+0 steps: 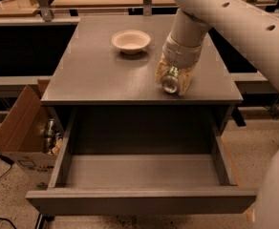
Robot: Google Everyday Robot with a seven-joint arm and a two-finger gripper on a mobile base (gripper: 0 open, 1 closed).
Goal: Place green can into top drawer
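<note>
The gripper (173, 79) hangs from the pale arm over the right front part of the grey cabinet top (96, 70). It is shut on the green can (170, 83), which lies on its side between the fingers with its silver end toward me. The can still lies on the top, near the front edge. The top drawer (139, 199) below is pulled wide open, and nothing lies inside it. Its flat front panel is nearest to me.
A cream shallow bowl (131, 41) sits on the cabinet top at the back middle. A brown cardboard box (20, 128) with several items stands on the floor to the left of the cabinet. The robot's pale body (275, 194) is at the lower right.
</note>
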